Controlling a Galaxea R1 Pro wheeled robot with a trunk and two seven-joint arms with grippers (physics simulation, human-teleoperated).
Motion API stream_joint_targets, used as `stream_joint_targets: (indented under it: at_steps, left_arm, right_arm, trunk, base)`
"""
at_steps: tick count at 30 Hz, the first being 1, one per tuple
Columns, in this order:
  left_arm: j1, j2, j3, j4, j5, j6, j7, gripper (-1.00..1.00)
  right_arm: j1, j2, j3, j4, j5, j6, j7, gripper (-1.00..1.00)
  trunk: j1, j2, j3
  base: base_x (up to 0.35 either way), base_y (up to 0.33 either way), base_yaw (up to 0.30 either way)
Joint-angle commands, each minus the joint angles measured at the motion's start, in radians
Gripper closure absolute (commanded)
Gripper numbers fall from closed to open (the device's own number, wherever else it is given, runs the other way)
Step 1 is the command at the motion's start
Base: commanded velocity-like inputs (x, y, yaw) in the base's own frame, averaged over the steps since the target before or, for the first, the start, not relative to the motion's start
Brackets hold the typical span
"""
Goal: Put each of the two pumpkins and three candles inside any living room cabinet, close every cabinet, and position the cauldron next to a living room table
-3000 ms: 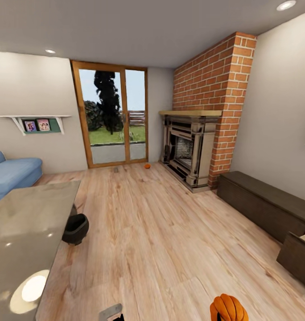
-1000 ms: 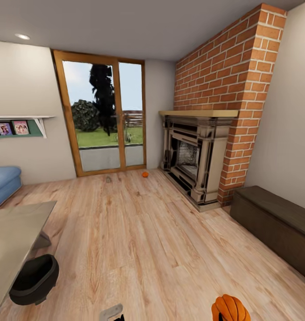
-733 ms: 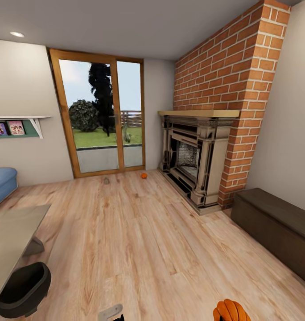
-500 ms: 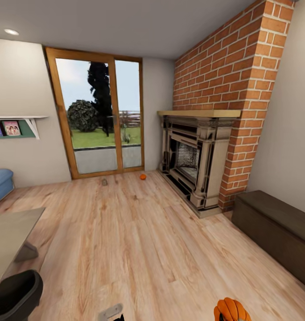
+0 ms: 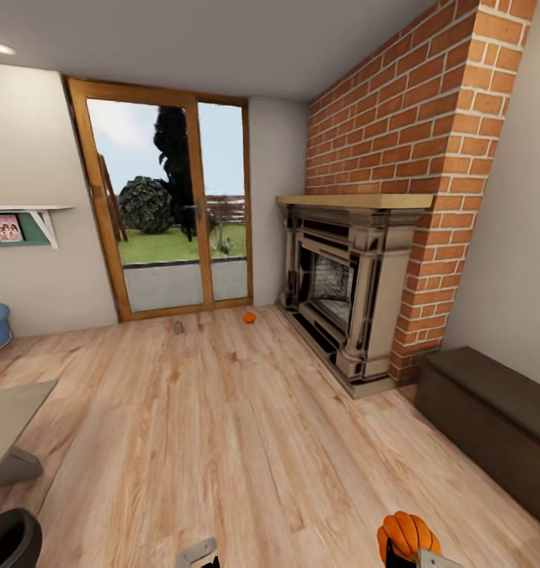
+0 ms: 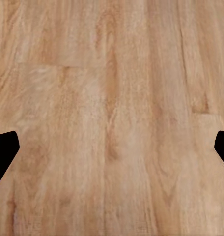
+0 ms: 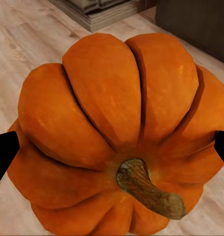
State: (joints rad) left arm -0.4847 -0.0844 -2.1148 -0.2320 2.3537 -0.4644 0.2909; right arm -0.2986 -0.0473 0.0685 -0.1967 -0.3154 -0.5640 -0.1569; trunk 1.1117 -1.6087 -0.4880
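Wooden plank flooring (image 5: 246, 426) ran from the robot's feet to a glazed patio door (image 5: 163, 209) and a brick fireplace (image 5: 357, 292) set in the far corner. The right hand (image 7: 112, 147) carried one pumpkin (image 7: 117, 137) low at the robot's front; its two dark fingertips (image 7: 4, 152) stood at either flank of the ribbed body, so it appeared to be closed on the fruit, stem towards the wrist camera, presumably held clear of the floor for transport. In the head view the same pumpkin (image 5: 408, 536) sat at the bottom edge. The left hand (image 6: 112, 152) faced bare planks with its fingertips spread wide and nothing between them, evidently kept free for a second pick-up or for working a drawer. A second pumpkin (image 5: 249, 317) lay on the floor near the door, just beside the hearth, well apart from the robot. A small grey-tan object (image 5: 178, 326) lay near it by the door; it was too small to identify, though it may have been a candle. The cabinet (image 5: 491, 418), long, low and dark, stood against the right-hand wall on the near side of the fireplace, its visible front shut. At lower left the cauldron (image 5: 9, 540) rested on the floor close to the corner of a desk (image 5: 13, 410), so that part of the task looked largely satisfied.
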Motion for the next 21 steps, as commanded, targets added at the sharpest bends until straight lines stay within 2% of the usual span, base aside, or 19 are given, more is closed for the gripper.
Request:
stream_joint_targets:
  at_steps: [1,9,21]
  left_arm:
    - [-0.002,0.0,-0.008,-0.003,0.002,-0.005,0.008,-1.0]
    - [-0.002,0.0,-0.009,-0.003,0.002,-0.005,0.008,-1.0]
    - [-0.002,0.0,-0.008,-0.003,0.002,-0.004,0.007,-1.0]
  right_arm:
    - [-0.001,0.0,0.01,-0.001,-0.002,-0.002,-0.004,1.0]
    - [-0.001,0.0,0.01,-0.001,-0.002,-0.002,-0.004,1.0]
    - [-0.001,0.002,0.01,0.0,-0.001,-0.002,-0.003,1.0]
  trunk:
    - [0.001,-0.001,-0.001]
    - [0.001,-0.001,-0.007]
    - [0.001,-0.001,-0.025]
  base:
    - [0.321,-0.154,0.173]
    - [0.321,-0.154,0.195]
    - [0.321,-0.152,-0.011]
